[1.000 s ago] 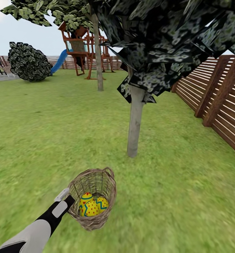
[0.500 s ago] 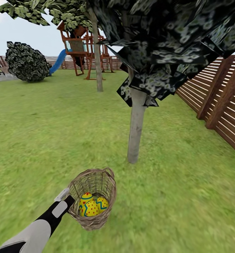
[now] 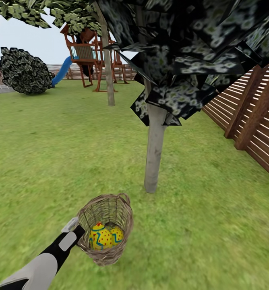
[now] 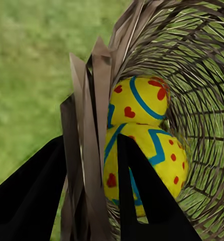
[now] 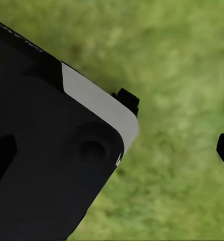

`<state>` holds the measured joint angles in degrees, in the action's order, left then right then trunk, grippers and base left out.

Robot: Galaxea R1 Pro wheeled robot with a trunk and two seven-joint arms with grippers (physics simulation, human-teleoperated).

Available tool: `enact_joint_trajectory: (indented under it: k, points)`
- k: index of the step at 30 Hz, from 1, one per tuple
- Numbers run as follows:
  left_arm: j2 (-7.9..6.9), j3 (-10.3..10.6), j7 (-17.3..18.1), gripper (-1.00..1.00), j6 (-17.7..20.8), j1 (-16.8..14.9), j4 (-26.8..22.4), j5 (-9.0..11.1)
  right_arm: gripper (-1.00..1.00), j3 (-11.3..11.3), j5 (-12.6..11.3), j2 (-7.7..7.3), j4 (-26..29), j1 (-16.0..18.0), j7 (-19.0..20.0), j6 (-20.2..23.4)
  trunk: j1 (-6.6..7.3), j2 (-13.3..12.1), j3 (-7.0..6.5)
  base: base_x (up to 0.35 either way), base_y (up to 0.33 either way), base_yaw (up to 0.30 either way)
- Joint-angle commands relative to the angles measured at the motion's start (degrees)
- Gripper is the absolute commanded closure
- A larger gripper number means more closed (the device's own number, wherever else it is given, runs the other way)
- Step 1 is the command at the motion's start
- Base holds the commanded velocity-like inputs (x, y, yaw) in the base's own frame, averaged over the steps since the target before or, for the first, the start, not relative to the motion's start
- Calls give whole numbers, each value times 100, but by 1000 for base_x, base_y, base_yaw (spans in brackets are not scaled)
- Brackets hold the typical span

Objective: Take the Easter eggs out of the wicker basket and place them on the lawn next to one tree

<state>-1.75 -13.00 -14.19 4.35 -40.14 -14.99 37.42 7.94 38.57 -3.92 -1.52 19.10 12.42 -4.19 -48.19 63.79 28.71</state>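
**Basket carried closer to the chosen tree**

At the far left, the round dark bush (image 3: pixel 23 71) and the play tower (image 3: pixel 86 52) with its blue slide (image 3: pixel 61 71) had slid leftward in the head view over the last second. That was the camera moving with the robot, not the things themselves.

Nearer, the left gripper (image 3: pixel 76 229) was clamped on the rim of the wicker basket (image 3: pixel 106 233), holding it tilted above the lawn (image 3: pixel 38 161). In the left wrist view its two dark fingers (image 4: pixel 137 196) were closed to a narrow gap with the woven wall pinched between them. The basket and arm kept the same place in the head view throughout, so the load was riding along with the robot.

The Easter eggs (image 3: pixel 101 237) lay inside at the bottom of the basket, pressed together. Two showed clearly; I could not make out the third.

Just beyond, the pale-grey trunk of the tree (image 3: pixel 154 153) had drawn lower in the picture, its foot now near the basket's far rim. I judged the approach nearly finished, with no egg yet unloaded.

At the right ran the slatted fence (image 3: pixel 251 121). Of the right gripper (image 5: pixel 177 125), only two dark fingertips showed, well apart over grass, holding nothing.
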Motion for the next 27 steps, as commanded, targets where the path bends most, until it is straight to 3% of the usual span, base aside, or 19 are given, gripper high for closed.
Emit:
enact_joint_trajectory:
  k: [1, 3, 12, 13, 27]
  points:
    - [-3, -11, -23, 100, 28, 25, -33, 5, -100, 15, 31, -13, 17, 41, 40, -61, 0, 4, 5, 0, 0, 0]
    - [-8, -15, -23, 100, 28, 91, -38, -6, -100, 39, -14, -19, 83, 106, 104, -94, 0, 4, 5, 0, 0, 0]
    - [-10, -18, -23, 100, 25, 111, -39, -6, -100, 322, -281, -310, 377, 403, 392, -5, 0, 4, 5, 0, 0, 0]
    - [-10, -17, -23, 100, 26, 111, -39, -6, -100, 1617, -285, -1021, 1772, 656, 6854, 6, 0, 4, 5, 0, 0, 0]
    - [-1, -1, -23, 100, -56, 111, -41, -6, -100, 1631, -289, -1006, 1778, 656, 6853, 15, 0, 4, 5, 186, -39, 0]
